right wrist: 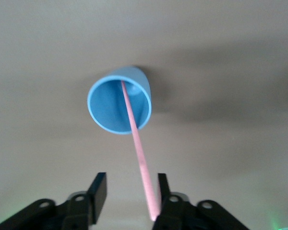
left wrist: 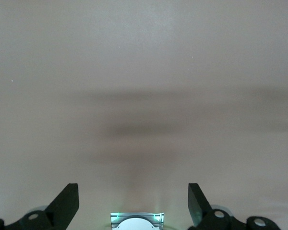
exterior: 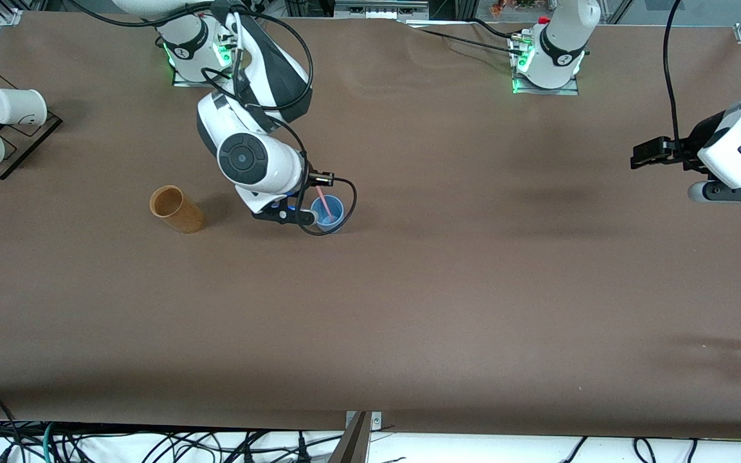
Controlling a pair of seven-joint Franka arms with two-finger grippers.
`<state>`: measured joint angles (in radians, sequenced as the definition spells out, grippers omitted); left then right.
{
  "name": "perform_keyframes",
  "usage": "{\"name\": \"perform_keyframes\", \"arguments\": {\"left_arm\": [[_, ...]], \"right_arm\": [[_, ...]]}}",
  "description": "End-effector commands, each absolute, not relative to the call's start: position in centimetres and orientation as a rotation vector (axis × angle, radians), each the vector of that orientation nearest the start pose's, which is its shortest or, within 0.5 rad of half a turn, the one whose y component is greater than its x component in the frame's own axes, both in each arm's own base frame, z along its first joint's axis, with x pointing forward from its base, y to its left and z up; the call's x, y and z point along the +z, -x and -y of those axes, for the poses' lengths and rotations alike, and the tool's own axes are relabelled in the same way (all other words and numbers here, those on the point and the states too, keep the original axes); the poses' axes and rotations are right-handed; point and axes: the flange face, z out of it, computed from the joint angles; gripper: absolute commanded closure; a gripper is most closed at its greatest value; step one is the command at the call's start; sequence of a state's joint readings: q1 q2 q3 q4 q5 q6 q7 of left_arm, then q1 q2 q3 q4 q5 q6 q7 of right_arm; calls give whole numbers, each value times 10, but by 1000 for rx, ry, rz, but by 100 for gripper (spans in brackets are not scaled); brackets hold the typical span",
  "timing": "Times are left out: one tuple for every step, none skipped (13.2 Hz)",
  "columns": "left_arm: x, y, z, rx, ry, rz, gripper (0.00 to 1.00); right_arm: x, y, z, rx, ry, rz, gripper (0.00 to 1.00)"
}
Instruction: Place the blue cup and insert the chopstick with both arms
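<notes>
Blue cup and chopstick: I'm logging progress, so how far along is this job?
Nearly finished. The small light-blue plastic cup stands upright on the brown table, with the thin pale-pink chopstick leaning inside. The right gripper, above the cup, is open around the stick's upper end; it only needs to withdraw. The left gripper waits open over bare table at its end.

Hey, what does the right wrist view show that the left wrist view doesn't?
Only the right wrist view shows the small light-blue plastic cup upright on the table, the thin pale-pink chopstick leaning inside it, and the open right gripper above, the stick's top beside one finger. Only the left wrist view shows the open left gripper, holding nothing. Both show the brown table.
</notes>
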<state>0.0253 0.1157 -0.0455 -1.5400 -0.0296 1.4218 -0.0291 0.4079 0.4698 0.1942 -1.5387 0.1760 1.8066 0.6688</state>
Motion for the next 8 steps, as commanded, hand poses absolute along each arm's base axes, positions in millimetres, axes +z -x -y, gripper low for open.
{"name": "perform_keyframes", "arguments": {"left_arm": [[565,-570,11,353,3138,-18,0],[565,-570,11,353,3138,-20,0],[565,-570,11,353,3138,-20,0],[565,-570,11,353,3140,-18,0],[565,-570,12,353,3140,-21,0],[565,-570,12,353,3140,-21,0],[565,-570,12,353,3140,-21,0],[565,-570,12,353,3140,-21,0]], "right_arm": [[423,-574,-349,352,3016,-250,0],[439,-584,-328,316,3020,-272,0],[454,-593,-303,286,3026,-273,0],[471,-599,-274,259,3035,-268,0],[485,-607,-238,241,3047,-261,0],[499,-611,-210,223,3053,-217,0],[515,-611,-195,178,3051,-125,0],[527,-616,-161,141,3050,-100,0]]}}
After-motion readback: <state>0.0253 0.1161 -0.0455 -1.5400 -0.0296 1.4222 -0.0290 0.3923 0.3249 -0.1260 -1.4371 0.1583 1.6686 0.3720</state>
